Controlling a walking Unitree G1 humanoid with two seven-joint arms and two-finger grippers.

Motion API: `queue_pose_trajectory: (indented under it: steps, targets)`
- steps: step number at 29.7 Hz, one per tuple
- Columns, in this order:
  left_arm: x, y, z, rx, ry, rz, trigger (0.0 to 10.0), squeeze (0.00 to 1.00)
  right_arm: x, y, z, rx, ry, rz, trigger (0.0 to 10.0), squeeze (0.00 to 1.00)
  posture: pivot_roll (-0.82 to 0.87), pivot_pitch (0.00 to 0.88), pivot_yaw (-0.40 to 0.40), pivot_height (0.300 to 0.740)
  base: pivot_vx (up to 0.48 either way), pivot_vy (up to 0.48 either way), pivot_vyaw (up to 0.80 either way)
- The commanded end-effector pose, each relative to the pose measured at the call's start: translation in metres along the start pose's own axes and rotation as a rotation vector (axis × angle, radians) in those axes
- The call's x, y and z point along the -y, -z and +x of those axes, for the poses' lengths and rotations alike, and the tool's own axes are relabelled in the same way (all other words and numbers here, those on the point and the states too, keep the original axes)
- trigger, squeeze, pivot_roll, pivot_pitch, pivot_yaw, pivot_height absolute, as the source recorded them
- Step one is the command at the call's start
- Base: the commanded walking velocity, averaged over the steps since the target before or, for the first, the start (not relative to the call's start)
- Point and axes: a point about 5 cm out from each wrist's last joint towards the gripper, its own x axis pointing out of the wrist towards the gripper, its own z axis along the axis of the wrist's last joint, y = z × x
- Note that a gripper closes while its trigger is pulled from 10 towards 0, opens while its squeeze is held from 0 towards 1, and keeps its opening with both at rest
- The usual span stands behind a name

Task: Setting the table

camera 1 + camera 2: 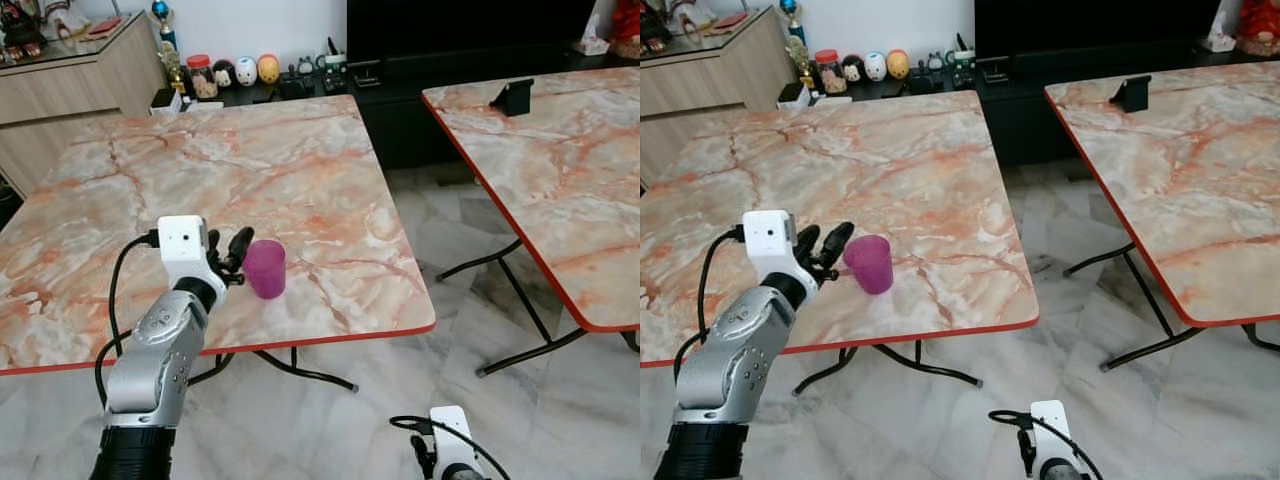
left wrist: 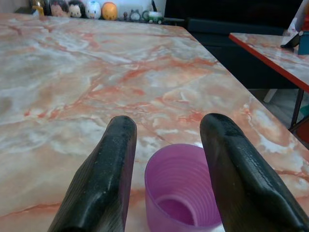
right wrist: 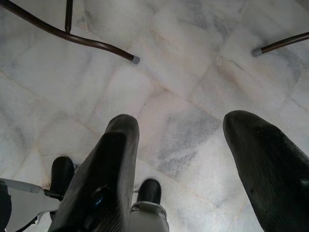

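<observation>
Here, my left gripper (image 1: 229, 258) hangs over the near part of the table (image 1: 250, 160), fingers spread wide, released, with the cup (image 1: 265, 268) just ahead of the tips. The cup is purple, translucent, upright, open end up, near the table's front red edge. No writing or label can be read on the cup, the table, or my white wrist housings.

Left wrist view: the cup (image 2: 181, 193) sits between my two black fingers (image 2: 104, 179), closer to the one beside its rim; whether either pad touches the wall I cannot tell. The ribbed inside of the cup is visible here, which the head views do not give. Beyond my tips the marble top runs out to a row of small figures (image 2: 91, 9) by the wall.

Head views: a second table (image 1: 560, 150) stands well apart on my right side, carrying a small black stand (image 1: 513, 96). A wooden cabinet (image 1: 70, 85) and a low dark shelf with jars and egg-shaped figures lie beyond the far edge of the first table. Print on these is too small to read.

Right gripper (image 3: 193, 145): arm hanging low, fingers parted, holding nothing. Its wrist view looks down at the pale marble floor (image 3: 193, 72), dark table legs (image 3: 72, 34) ahead of the tips, and my feet below.
</observation>
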Motion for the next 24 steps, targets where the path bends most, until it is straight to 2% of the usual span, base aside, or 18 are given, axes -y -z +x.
queue_pose_trajectory:
  steps: [1,7,8,9,10,11,15,16,17,24]
  targets:
    - [-0.004,0.000,0.006,-0.041,-0.045,-0.023,10.0,0.00,-0.003,0.004,0.000,-0.027,-0.014,0.005,10.0,0.00,-0.04,0.000,0.091,0.740,0.000,0.000,0.00]
    - [-0.005,-0.001,0.012,-0.071,-0.056,-0.043,10.0,0.00,-0.004,0.003,0.000,-0.022,-0.022,0.002,10.0,0.00,-0.05,0.000,0.091,0.740,0.000,0.000,0.00]
    - [-0.005,0.000,0.015,-0.100,-0.073,-0.039,10.0,0.19,-0.005,0.003,0.000,-0.024,-0.021,0.005,10.0,0.00,-0.04,0.000,0.092,0.740,0.000,0.000,0.00]
    - [-0.006,0.000,0.016,-0.110,-0.080,-0.038,10.0,0.34,-0.005,0.004,0.000,-0.024,-0.022,0.005,10.0,0.00,-0.04,0.000,0.092,0.740,0.000,0.000,0.00]
    - [-0.006,0.001,0.018,-0.130,-0.092,-0.044,10.0,0.89,-0.005,0.004,-0.001,-0.026,-0.023,0.004,10.0,0.00,-0.04,0.000,0.091,0.740,0.000,0.000,0.00]
    - [-0.007,0.001,0.020,-0.139,-0.104,-0.045,10.0,1.00,-0.006,0.004,-0.001,-0.028,-0.023,0.003,10.0,0.00,-0.04,0.000,0.091,0.740,0.000,0.000,0.00]
    - [-0.011,0.003,0.022,-0.168,-0.146,-0.039,10.0,1.00,-0.006,0.005,-0.001,-0.030,-0.024,0.004,10.0,0.00,-0.04,0.000,0.091,0.740,0.000,0.000,0.00]
    - [-0.011,0.004,0.023,-0.184,-0.158,-0.035,10.0,0.92,-0.006,0.005,-0.001,-0.031,-0.025,0.002,10.0,0.00,-0.04,0.000,0.090,0.740,0.000,0.000,0.00]
    - [-0.012,0.007,0.024,-0.201,-0.170,-0.042,10.0,0.00,-0.006,0.006,-0.001,-0.032,-0.025,0.002,10.0,0.00,-0.04,0.000,0.089,0.740,0.000,0.000,0.00]
    - [-0.010,0.008,0.025,-0.250,-0.165,-0.032,10.0,0.00,-0.007,0.005,-0.001,-0.032,-0.029,0.002,10.0,0.00,-0.04,0.000,0.089,0.740,0.000,0.000,0.00]
